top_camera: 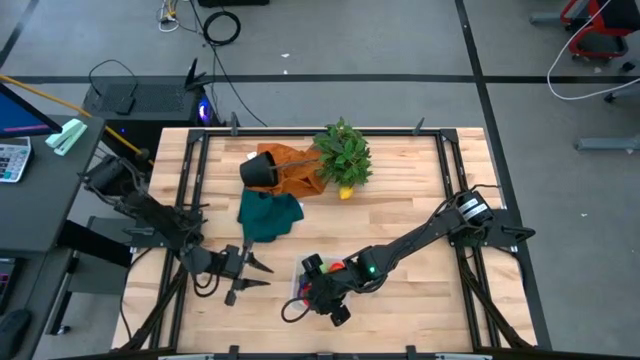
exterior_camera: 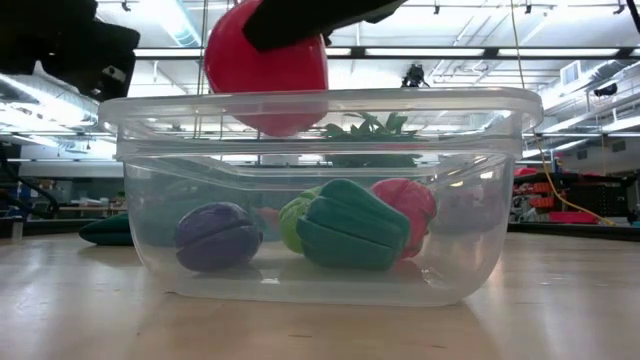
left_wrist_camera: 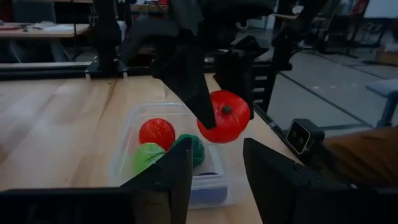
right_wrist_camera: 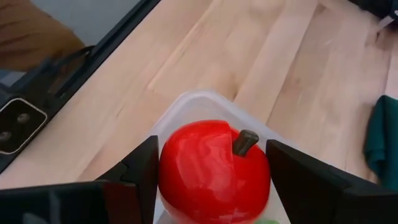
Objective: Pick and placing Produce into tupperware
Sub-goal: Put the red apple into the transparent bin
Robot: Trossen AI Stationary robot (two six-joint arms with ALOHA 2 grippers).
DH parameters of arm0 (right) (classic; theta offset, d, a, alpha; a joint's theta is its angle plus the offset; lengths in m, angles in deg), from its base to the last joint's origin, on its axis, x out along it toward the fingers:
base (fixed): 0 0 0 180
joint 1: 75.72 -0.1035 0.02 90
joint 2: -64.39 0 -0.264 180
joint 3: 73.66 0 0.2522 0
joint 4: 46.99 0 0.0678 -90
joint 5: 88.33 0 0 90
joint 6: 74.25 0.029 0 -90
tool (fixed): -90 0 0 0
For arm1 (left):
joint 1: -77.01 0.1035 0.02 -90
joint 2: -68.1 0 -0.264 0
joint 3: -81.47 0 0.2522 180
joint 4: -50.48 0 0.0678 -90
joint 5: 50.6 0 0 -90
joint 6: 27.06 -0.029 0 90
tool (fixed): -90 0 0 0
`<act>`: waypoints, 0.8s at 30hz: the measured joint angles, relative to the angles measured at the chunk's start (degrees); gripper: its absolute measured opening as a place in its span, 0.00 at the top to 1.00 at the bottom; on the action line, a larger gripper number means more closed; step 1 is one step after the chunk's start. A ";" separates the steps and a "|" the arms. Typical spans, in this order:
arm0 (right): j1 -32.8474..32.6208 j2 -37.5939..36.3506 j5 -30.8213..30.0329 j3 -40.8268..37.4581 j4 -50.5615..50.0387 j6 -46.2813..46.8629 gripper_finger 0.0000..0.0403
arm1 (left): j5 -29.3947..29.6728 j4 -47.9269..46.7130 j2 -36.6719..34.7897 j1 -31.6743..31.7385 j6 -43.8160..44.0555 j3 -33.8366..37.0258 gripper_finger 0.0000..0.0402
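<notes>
Red apple (right_wrist_camera: 211,171) clamped between the right gripper's (right_wrist_camera: 211,177) fingers, just above the tupperware (exterior_camera: 320,110) rim

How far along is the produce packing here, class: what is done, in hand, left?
Done: purple, green and red pieces lie in the tupperware. In hand: the right gripper holds a red apple above it. Left: release it; a yellow piece sits by the plant. The left gripper waits beside.

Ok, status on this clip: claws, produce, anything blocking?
Right claw shut on red apple, above the tupperware. Left claw open, empty, beside the tub. Purple, green and red pieces already inside. Nothing blocking.
</notes>
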 joint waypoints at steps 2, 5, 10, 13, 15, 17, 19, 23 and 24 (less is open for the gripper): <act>0.00 0.00 -0.03 0.00 0.66 0.84 0.47 | 0.67 1.07 1.17 0.02 0.47 0.00 0.63; 0.00 0.00 -0.59 -1.01 3.10 2.56 0.47 | 0.72 3.40 2.52 0.02 0.52 0.00 0.62; -0.63 0.00 -2.22 -4.17 6.92 4.09 0.47 | 0.75 4.74 3.07 -0.05 0.63 0.00 0.63; -1.01 0.02 -2.75 -6.68 8.90 5.75 0.47 | 0.80 4.94 3.07 -0.39 0.78 0.00 0.64; -1.11 0.02 -2.84 -7.43 10.51 6.21 0.47 | 0.78 4.94 3.07 -0.41 1.22 0.00 0.64; -1.22 0.00 -3.56 -8.39 11.78 6.68 0.47 | 0.78 4.92 3.07 -0.41 1.72 0.00 0.64; -1.25 0.04 -4.13 -8.92 11.80 6.90 0.47 | 0.78 4.91 3.07 -0.41 1.82 0.00 0.63; -1.29 0.02 -4.36 -8.82 12.09 7.09 0.47 | 0.78 4.90 3.07 -0.41 1.87 0.00 0.62; -1.29 0.02 -4.35 -8.83 11.85 7.09 0.46 | 0.78 4.90 3.07 -0.41 1.87 0.00 0.62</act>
